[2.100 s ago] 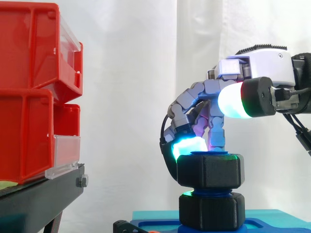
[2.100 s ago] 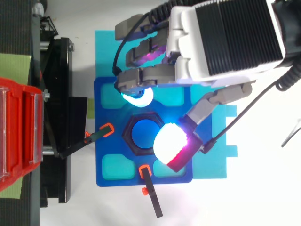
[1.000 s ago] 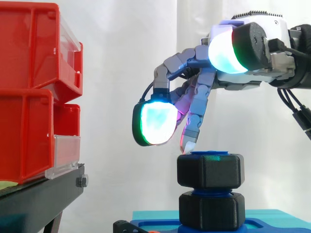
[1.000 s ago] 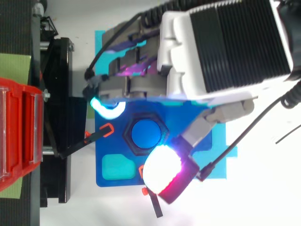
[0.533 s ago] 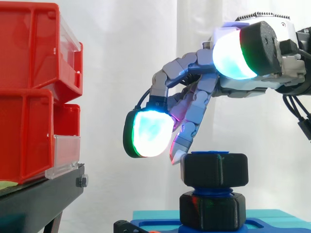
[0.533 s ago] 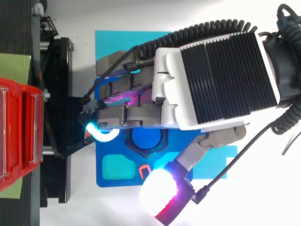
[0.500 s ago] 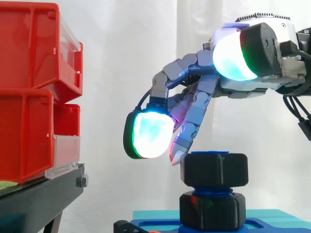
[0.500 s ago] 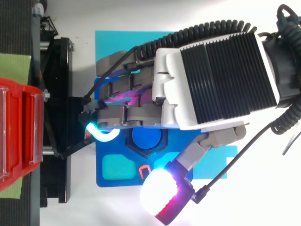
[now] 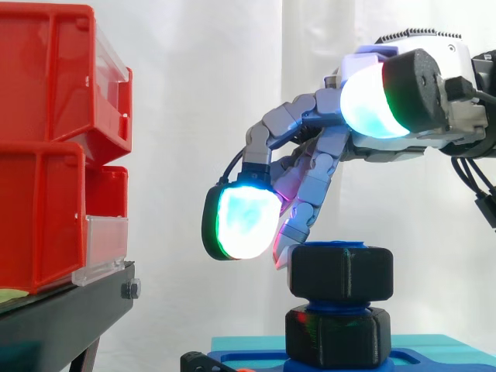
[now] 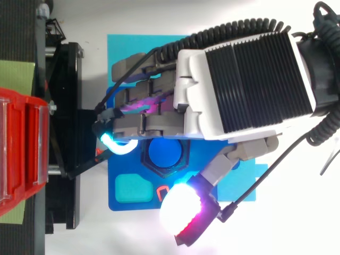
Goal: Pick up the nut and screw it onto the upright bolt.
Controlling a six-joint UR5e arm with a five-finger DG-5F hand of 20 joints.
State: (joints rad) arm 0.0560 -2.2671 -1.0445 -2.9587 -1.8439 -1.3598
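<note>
Nut (image 9: 341, 271) sits high on the bolt (image 10: 164, 153), and you can see the bolt's blue top just proud of the nut's upper face in the side view. A short band of blue thread shows between the nut and a black hex collar (image 9: 337, 337) below it. The collar stands on a blue plate (image 10: 114, 204), which lies on a cyan mat (image 10: 127, 48). Your hand (image 10: 239, 85) hangs over the nut from the right with its fingers spread loose and angled down, gripping nothing. In the side view one slim fingertip (image 9: 285, 252) touches the nut's upper left corner. A larger pad (image 9: 246, 221), glowing cyan and white, hangs just left of the nut at about the height of its top face, and you cannot tell whether it touches. The thumb (image 10: 183, 215) sticks out well clear of the nut. Its white and magenta pad lies past the plate's near edge in the top view and rides up beside the palm in the side view. From above, the fingers cover the plate's far half and the bolt's top shows just beside them. Red bins (image 9: 46, 155) are stacked on the black stand (image 9: 62, 318) at the left, well apart from the bolt.
</note>
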